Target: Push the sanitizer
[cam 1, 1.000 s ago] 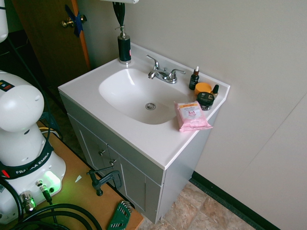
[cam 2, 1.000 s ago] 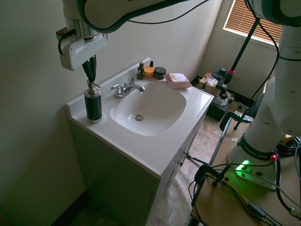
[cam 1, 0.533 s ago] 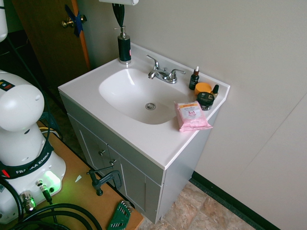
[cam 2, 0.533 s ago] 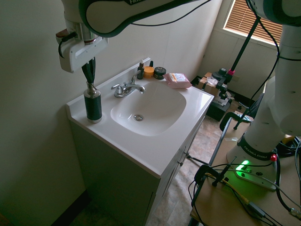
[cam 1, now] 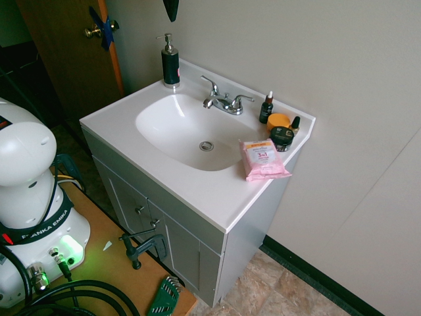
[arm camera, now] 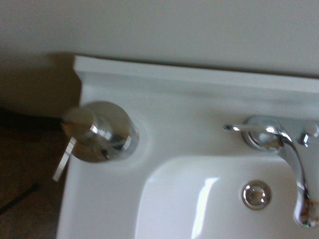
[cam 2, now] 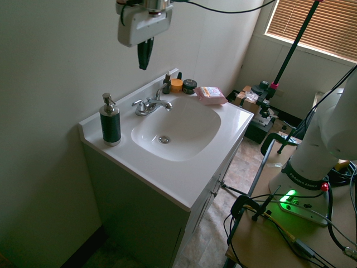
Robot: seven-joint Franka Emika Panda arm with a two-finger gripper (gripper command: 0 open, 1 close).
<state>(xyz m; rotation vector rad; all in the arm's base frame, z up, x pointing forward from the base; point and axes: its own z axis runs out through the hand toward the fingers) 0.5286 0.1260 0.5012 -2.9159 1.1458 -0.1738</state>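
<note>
The sanitizer, a tall near-black pump bottle with a silver head, stands upright on the back corner of the white sink counter, beside the basin. In the wrist view I look down on the sanitizer's silver pump top. My gripper hangs high above the counter, between the bottle and the faucet, well clear of the sanitizer. Its dark fingers come together at one point, shut, holding nothing.
A chrome faucet sits behind the basin. At the far counter end are a small dropper bottle, an orange-lidded jar, a dark jar and a pink wipes pack. The wall is close behind.
My gripper has risen from just above the sanitizer's pump head and moved sideways toward the faucet. The bottle stands free in its corner.
</note>
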